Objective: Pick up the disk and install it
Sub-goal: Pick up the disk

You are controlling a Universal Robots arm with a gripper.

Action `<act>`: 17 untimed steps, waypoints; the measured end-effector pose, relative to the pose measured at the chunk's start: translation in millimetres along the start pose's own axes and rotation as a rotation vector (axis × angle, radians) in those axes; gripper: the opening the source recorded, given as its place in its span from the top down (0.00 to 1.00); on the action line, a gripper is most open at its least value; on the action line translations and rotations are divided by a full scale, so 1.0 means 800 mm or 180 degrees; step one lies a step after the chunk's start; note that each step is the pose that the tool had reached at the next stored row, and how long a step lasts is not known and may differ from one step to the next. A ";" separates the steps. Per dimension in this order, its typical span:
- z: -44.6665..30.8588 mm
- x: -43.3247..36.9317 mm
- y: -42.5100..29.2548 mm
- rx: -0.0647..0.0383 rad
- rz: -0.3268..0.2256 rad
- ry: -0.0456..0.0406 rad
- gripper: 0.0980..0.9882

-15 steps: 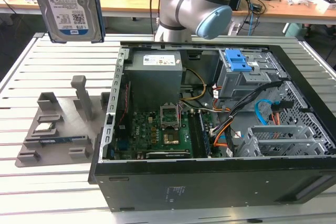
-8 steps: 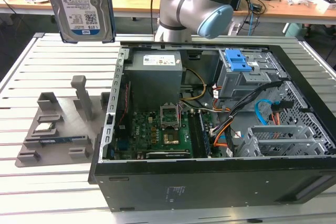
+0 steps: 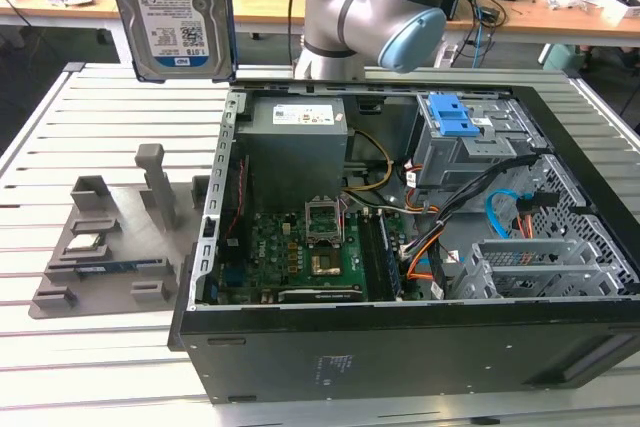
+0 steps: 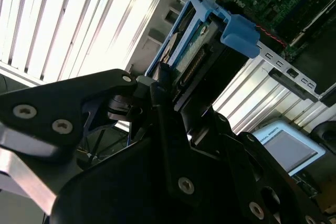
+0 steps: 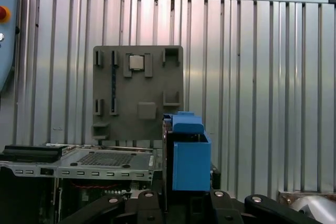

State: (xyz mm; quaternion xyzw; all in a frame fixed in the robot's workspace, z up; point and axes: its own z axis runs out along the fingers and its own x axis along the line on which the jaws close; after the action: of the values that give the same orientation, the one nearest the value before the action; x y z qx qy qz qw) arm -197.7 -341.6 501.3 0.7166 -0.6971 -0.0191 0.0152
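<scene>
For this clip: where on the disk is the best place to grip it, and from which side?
Likely best by its short upper end, from above, jaws across the thin body: the disk hangs upright, leaving its flat faces and blue rails free. The gripper is shut on that end.

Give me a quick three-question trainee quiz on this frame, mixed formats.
1. Multiple choice: what does the end effector hold? A) the small square chip B) the disk C) nothing
2. True or false: the disk hangs in the air, off the grey holder tray.
3. Short answer: in the exterior view, on which side of the open computer case does the grey holder tray lie?
Key: 1 B; 2 true; 3 the exterior view's left.
</scene>
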 end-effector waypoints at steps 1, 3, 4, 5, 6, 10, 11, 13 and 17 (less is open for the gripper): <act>-0.0001 0.000 -0.0027 0.0000 0.0000 0.0000 0.72; -0.0004 0.000 -0.0087 0.0000 0.0001 0.0000 0.72; -0.0006 0.000 -0.0119 0.0000 0.0001 0.0000 0.72; -0.0007 0.000 -0.0150 0.0000 0.0000 0.0000 0.72; -0.0009 0.001 -0.0195 0.0000 0.0000 0.0000 0.72; -0.0022 0.001 -0.0448 0.0000 0.0000 0.0000 0.72; -0.0024 0.001 -0.0489 0.0000 0.0001 0.0000 0.72; -0.0027 0.002 -0.0572 0.0000 0.0000 0.0000 0.72; -0.0034 0.002 -0.0710 0.0000 0.0001 0.0000 0.72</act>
State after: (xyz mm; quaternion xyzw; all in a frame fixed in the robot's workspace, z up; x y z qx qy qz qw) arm -140.8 -341.5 501.3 0.7165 -0.6972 -0.0190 0.0151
